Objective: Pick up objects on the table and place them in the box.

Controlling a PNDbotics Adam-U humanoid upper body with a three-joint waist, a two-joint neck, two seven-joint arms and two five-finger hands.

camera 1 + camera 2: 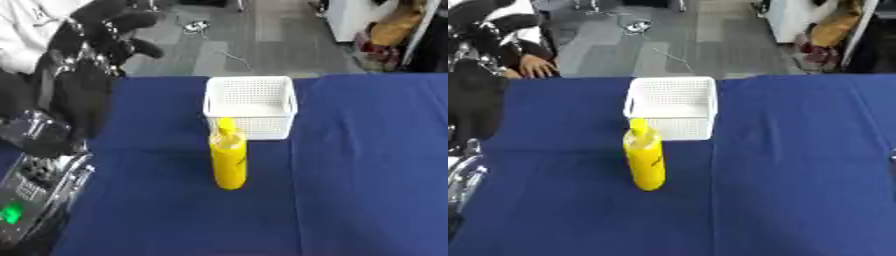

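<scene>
A yellow squeeze bottle (229, 161) stands upright on the blue table (367, 175), just in front of the white mesh basket (249, 104), which looks empty. My left hand (92, 60) is raised at the upper left, well to the left of the bottle and basket. Its black fingers are spread and relaxed and hold nothing. My right hand shows in neither view.
My left forearm, with a green light (12, 214), fills the lower left corner. The table's far edge runs just behind the basket, with grey floor and a cable (229, 56) beyond. Blue cloth stretches to the right of the bottle.
</scene>
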